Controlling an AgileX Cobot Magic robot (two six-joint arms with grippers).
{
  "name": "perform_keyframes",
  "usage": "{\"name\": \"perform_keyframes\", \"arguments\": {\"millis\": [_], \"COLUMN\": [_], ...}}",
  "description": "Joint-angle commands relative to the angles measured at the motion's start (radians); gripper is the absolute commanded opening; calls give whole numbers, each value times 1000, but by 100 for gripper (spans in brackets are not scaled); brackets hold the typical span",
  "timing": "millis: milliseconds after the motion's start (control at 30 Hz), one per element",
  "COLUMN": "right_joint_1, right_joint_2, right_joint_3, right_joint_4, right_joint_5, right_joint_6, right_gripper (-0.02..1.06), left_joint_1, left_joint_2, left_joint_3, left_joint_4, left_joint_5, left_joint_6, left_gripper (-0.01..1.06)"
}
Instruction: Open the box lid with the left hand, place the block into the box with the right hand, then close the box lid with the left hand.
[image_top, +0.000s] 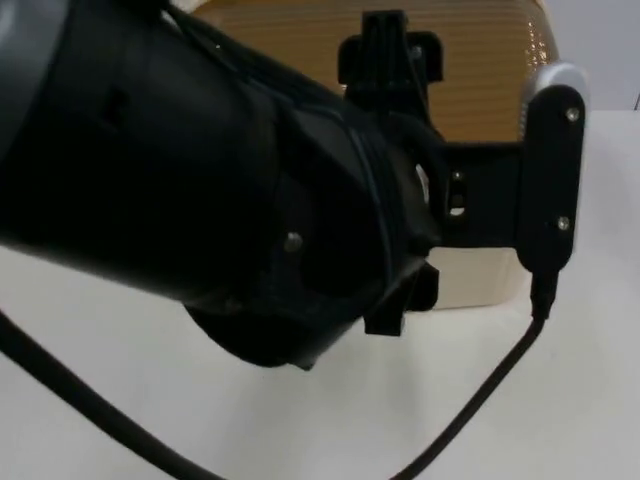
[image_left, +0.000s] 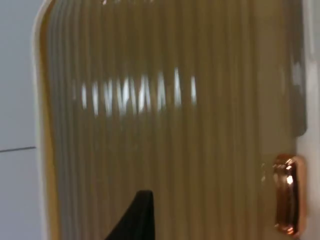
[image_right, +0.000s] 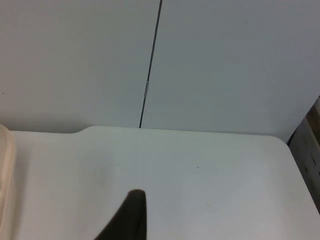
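A tan ribbed box (image_top: 480, 60) with a cream rim stands on the white table, its lid (image_left: 165, 125) down. A copper latch (image_left: 287, 195) sits on the cream edge beside the lid. My left arm reaches across the top view, and my left gripper (image_top: 388, 60) is tilted towards the ribbed lid from the box's near side. My right gripper (image_right: 130, 220) is over bare white table to the right of the box, whose cream edge (image_right: 5, 175) just shows beside it.
The bulky left arm (image_top: 200, 180) covers much of the box and the table's left half in the top view. A grey partition wall (image_right: 225, 60) ends the table (image_right: 200, 175) behind. Open table lies in front of the box (image_top: 330, 420).
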Motion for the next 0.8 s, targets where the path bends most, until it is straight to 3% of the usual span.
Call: {"name": "perform_keyframes", "arguments": {"millis": [0,167,233,300,333,433,467,533,600,767], "right_joint_1": [0,0,0,0,0,0,0,0,0,0], "right_joint_2": [-3,-3,-3,-3,-3,-3,-3,-3,-3,-3], "right_joint_3": [-9,-9,-9,-9,-9,-9,-9,-9,-9,-9], "right_joint_4": [-7,-7,-7,-7,-7,-7,-7,-7,-7,-7], "right_joint_5": [-9,-9,-9,-9,-9,-9,-9,-9,-11,-11], "right_joint_6": [0,0,0,0,0,0,0,0,0,0], "right_gripper": [105,105,105,105,105,105,105,105,105,105], "left_joint_1": [-2,-2,-2,-2,-2,-2,-2,-2,5,48], "left_joint_2": [11,33,33,33,33,33,33,33,33,33], "left_joint_3": [-4,-4,-4,-4,-4,-4,-4,-4,-4,-4], "left_joint_4": [21,12,12,0,0,-24,-24,-41,-41,-41], "left_joint_5": [-10,-4,-4,-4,-4,-4,-4,-4,-15,-123], "left_joint_6": [-38,-61,-85,-92,-92,-94,-94,-148,-161,-164], "left_gripper": [105,99,85,63,63,33,33,12,0,0]}}
